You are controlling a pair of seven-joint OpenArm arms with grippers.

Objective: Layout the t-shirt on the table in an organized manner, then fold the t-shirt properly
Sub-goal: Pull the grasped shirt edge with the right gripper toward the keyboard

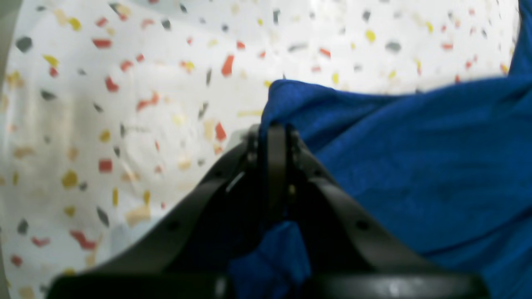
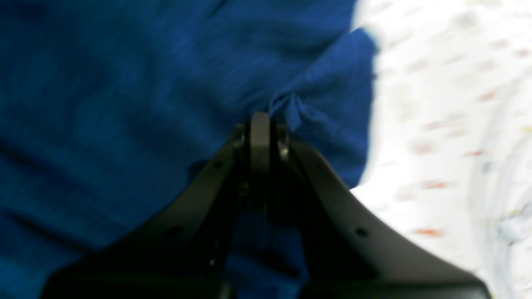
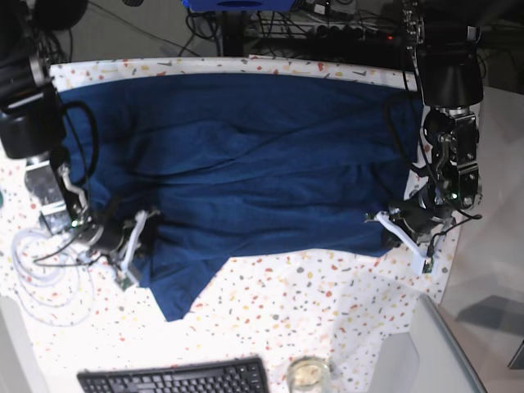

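Note:
The dark navy t-shirt (image 3: 246, 164) lies spread wide across the speckled table (image 3: 327, 286), with one flap reaching toward the front edge at the left. At the shirt's right edge in the base view, my left gripper (image 3: 386, 232) is shut on the fabric. The left wrist view shows its jaws (image 1: 274, 128) closed with blue cloth (image 1: 415, 166) bunched between them, over the table (image 1: 124, 104). My right gripper (image 3: 141, 239) is shut on the shirt's lower left part. In the right wrist view its jaws (image 2: 259, 120) pinch a pucker of the shirt (image 2: 124, 104) near the cloth's edge, beside the table (image 2: 436, 124).
A black keyboard (image 3: 176, 378) and a small glass (image 3: 307, 375) sit at the table's front edge. White cable (image 3: 33, 262) loops at the left. Bare grey surface (image 3: 491, 311) lies beyond the table's right edge. Dark cables and gear line the back.

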